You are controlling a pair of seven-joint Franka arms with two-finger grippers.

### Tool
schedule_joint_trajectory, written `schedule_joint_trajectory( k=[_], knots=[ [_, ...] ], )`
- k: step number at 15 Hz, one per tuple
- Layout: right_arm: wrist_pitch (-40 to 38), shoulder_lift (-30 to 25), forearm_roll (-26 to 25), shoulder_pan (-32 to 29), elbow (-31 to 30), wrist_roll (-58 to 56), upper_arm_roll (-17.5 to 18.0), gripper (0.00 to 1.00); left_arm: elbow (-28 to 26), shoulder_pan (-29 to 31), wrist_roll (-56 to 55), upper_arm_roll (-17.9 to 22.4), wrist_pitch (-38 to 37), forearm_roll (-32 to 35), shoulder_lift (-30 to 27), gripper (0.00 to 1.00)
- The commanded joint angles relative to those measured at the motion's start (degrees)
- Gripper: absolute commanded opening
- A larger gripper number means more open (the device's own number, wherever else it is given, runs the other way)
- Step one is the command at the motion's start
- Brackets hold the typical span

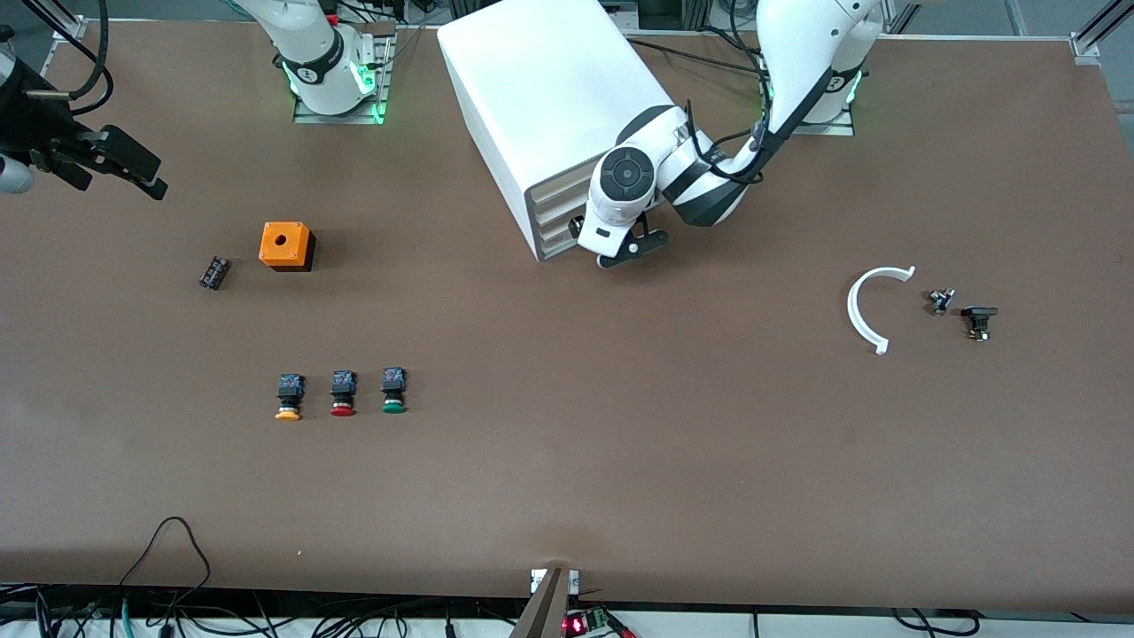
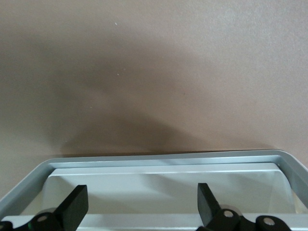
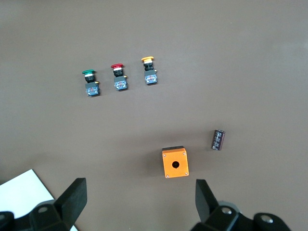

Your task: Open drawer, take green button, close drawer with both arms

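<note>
The white cabinet (image 1: 549, 97) stands at the table's middle, near the arms' bases, with its stacked cream drawer fronts (image 1: 554, 217) facing the front camera. My left gripper (image 1: 627, 251) is at those fronts. In the left wrist view it (image 2: 142, 192) is open at the closed drawers (image 2: 163, 158); no drawer's inside shows. The green button (image 1: 394, 391) lies on the table nearer the front camera, beside a red one (image 1: 343, 393) and a yellow one (image 1: 289, 397). It also shows in the right wrist view (image 3: 90, 82). My right gripper (image 1: 133, 173) is open and empty, up over the right arm's end of the table; it also shows in its wrist view (image 3: 139, 187).
An orange box (image 1: 286, 245) with a hole and a small black cylinder (image 1: 213, 272) lie toward the right arm's end. A white arc piece (image 1: 873, 306) and two small parts (image 1: 941, 300) (image 1: 979, 321) lie toward the left arm's end.
</note>
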Motion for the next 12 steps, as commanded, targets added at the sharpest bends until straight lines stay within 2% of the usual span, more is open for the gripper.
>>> schedule_joint_trajectory(
  k=[1, 5, 7, 10, 12],
  knots=[
    [0.21, -0.73, 0.19, 0.03, -0.22, -3.01, 0.42, 1.00, 2.56, 2.32, 0.01, -0.69, -5.87, 2.10, -2.81, 1.00],
    [0.21, -0.46, -0.16, 0.03, 0.05, -3.90, 0.50, 1.00, 11.34, 5.83, 7.19, -0.43, -18.87, 2.28, -3.69, 1.00],
    [0.21, -0.37, 0.10, 0.29, 0.40, -3.46, 0.42, 1.00, 14.16, 9.08, 11.32, -0.87, -22.66, 2.28, -4.30, 1.00],
    [-0.58, -0.72, 0.01, 0.20, 0.84, -3.90, 0.33, 1.00, 16.36, 10.94, 16.69, -0.25, -25.40, 2.28, -6.50, 1.00],
    [-0.93, -0.64, 0.19, 0.29, 1.89, -3.29, 0.41, 1.00, 19.78, 13.04, 19.42, -0.25, -29.16, 2.28, -6.50, 1.00]
  ],
)
